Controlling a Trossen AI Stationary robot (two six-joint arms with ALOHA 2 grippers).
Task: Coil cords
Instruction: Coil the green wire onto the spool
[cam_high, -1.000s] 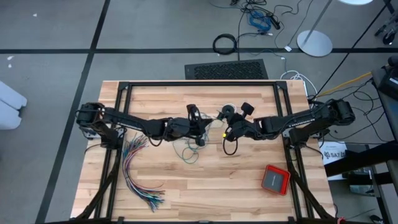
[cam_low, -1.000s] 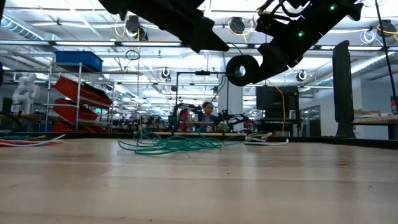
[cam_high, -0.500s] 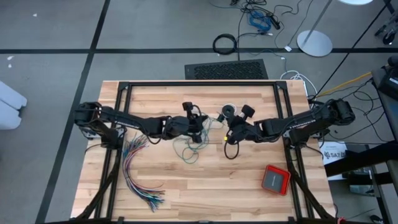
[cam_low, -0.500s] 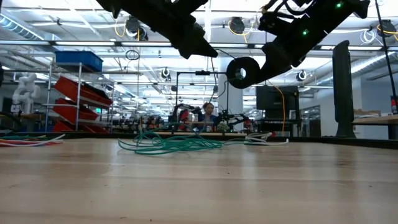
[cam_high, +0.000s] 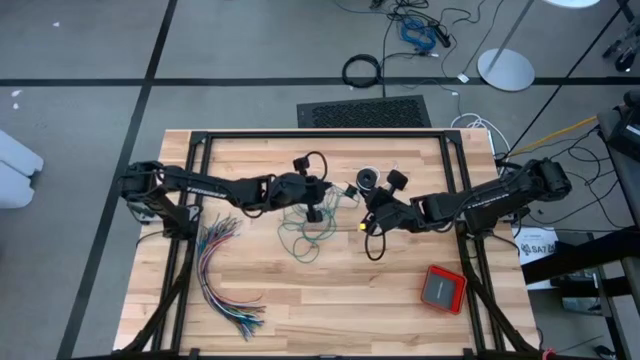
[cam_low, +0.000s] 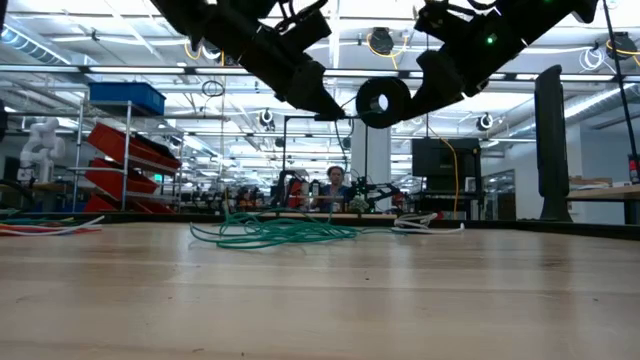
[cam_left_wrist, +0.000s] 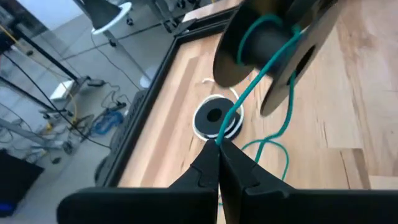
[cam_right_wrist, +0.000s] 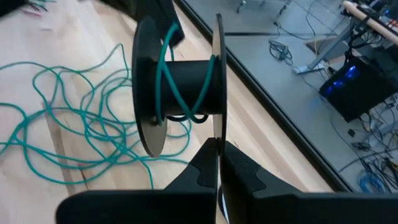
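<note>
The teal-green cord lies in a loose tangle (cam_high: 305, 232) (cam_low: 275, 232) at mid-table. One strand rises to a black spool (cam_right_wrist: 186, 81) (cam_low: 383, 100) held in the air, with a few turns around its hub. My right gripper (cam_high: 378, 203) (cam_right_wrist: 217, 144) is shut on that spool. My left gripper (cam_high: 330, 200) (cam_left_wrist: 219, 144) is shut on the teal strand just short of the spool. A second spool (cam_left_wrist: 212, 118), black with white around it, lies flat on the table beyond them. My left gripper pinches a single teal strand (cam_left_wrist: 221, 132) between its fingertips, coming from the table's left and slanting a little down. From the pinch the strand runs straight to the spool's hub (cam_left_wrist: 261, 37). Another part of the cord (cam_left_wrist: 283, 134) hangs slack toward the table. My right gripper pinches the rim of one spool flange (cam_right_wrist: 216, 127) between its two fingers, which come from the table's right and slant a little down. The spool is lifted clear of the table, and its axis lies across the fingers.
A fanned bundle of many-coloured wires (cam_high: 225, 275) lies near the left front. A red and black box (cam_high: 443, 288) sits at the right front. A black frame rail (cam_high: 320, 135) runs along the table's far edge. Bare wood lies toward the near edge.
My left gripper has swung toward the table's far edge and sunk a little, rolling at the wrist, with the teal strand still pinched. It now stands close beside the spool. The spool and my right gripper have barely moved.
</note>
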